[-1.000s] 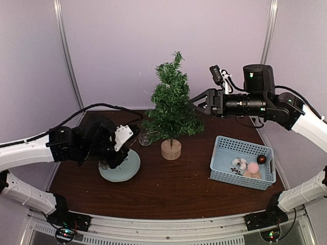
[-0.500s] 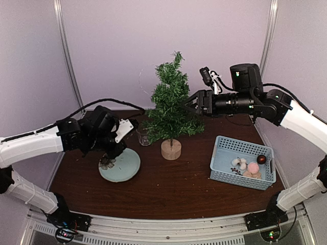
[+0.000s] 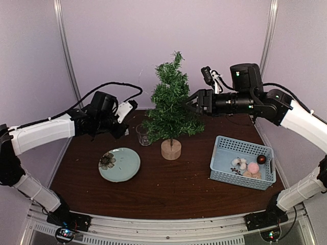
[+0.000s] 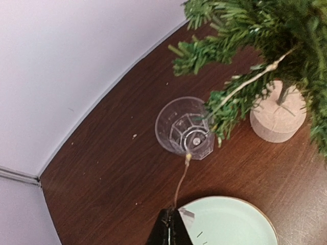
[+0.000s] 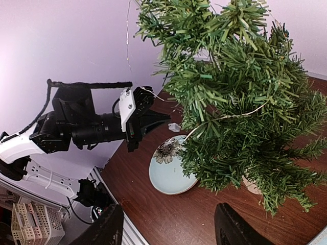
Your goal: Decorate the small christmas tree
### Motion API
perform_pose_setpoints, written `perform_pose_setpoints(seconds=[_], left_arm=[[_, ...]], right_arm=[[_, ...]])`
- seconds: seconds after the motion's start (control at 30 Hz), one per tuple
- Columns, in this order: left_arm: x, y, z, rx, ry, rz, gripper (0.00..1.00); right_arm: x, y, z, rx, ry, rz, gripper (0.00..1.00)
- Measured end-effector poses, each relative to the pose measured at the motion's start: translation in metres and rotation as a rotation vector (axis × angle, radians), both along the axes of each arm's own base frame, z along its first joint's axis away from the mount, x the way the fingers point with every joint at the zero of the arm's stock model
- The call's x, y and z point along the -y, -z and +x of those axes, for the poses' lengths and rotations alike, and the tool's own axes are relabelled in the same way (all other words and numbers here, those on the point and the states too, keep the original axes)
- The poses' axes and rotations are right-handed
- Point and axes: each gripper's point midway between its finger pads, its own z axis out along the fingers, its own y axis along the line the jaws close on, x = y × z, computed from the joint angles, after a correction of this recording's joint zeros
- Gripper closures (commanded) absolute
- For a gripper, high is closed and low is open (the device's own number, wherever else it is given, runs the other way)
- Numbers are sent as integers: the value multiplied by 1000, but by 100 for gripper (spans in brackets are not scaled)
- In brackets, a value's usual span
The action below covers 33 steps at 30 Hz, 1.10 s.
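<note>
Top external view: the tree (image 3: 171, 109) stands mid-table between glass (image 3: 144, 135) and basket (image 3: 242, 162), with the left gripper (image 4: 170, 227) pinched on a thin wire (image 4: 180, 186) reaching its branches and the right gripper (image 3: 190, 104) spread beside its foliage.

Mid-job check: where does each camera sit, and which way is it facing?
Top external: above and behind the robot, looking down on the table; left arm, right arm, small christmas tree, basket.
Left wrist: looks down past the shut left gripper, pinching a wire, at glass, plate.
Right wrist: beside the tree, faces the left arm past the open right gripper.
Both wrists share tree, wire, plate.
</note>
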Motion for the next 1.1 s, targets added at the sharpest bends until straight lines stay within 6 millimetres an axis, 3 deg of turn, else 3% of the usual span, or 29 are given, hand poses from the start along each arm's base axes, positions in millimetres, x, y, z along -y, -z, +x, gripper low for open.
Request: perform_pose_setpoints(seconds=[0.13,0.3,0.4,0.57,0.8,1.1], left_arm=[[11,-14,-5,39,71,-50,100],[11,-43,-31,97,157,-123,100],[20,-65,-48,142,232,-158,100],[53,-80,-85,174,406,-154,100],[99,-101,-131,218,609,-121,100],[117,-106,-150,239,699,-95,100]], right_arm=[[0,-1,1,-8,8,6,35],[4,-2,4,-24,44,25,20],[11,-6,7,-38,77,57,19],[22,-12,13,-68,125,115,26],[15,-18,15,-130,126,198,37],[0,1,16,-210,85,188,51]])
